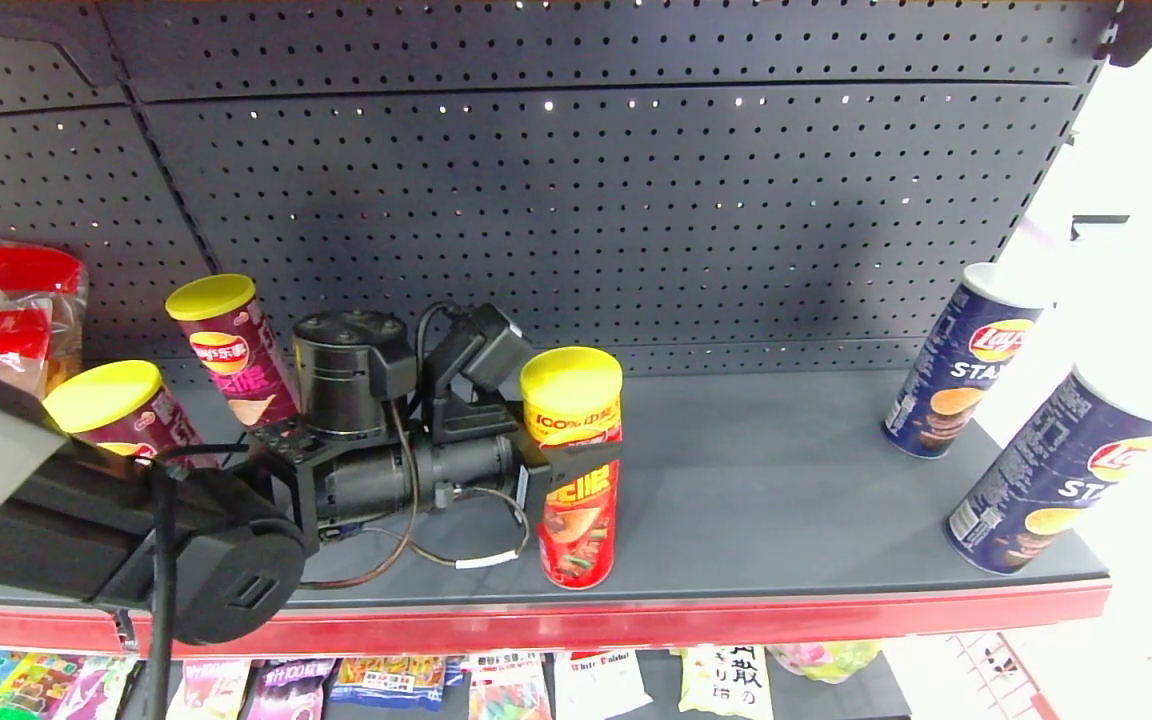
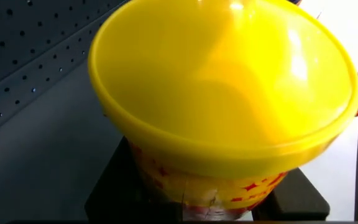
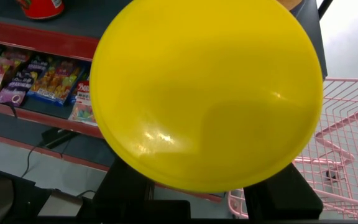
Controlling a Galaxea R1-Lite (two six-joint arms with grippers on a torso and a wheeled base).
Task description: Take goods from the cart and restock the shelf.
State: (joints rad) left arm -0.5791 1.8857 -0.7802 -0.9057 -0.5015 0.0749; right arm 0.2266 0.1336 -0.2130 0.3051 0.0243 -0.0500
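A red chip can [image 1: 576, 480] with a yellow lid stands upright on the grey shelf [image 1: 786, 500], near its red front edge. My left gripper [image 1: 576, 465] is shut on its upper half, coming in from the left. In the left wrist view the can's lid [image 2: 229, 81] looms close, with my dark fingers [image 2: 114, 193] on either side of the body below it. My right gripper [image 3: 204, 202] is shut on a second yellow-lidded can [image 3: 207, 93], fingers [image 3: 281, 193] flanking it. That can's body is hidden under its lid. It hangs beside the pink wire cart [image 3: 353, 143].
Two maroon cans [image 1: 231, 350] [image 1: 126, 410] stand just behind my left arm. Two blue cans [image 1: 961, 360] [image 1: 1056, 470] stand at the shelf's right end. Red bags [image 1: 6, 310] sit far left. Snack packets [image 1: 496, 685] fill the lower shelf. Bare shelf lies between the red and blue cans.
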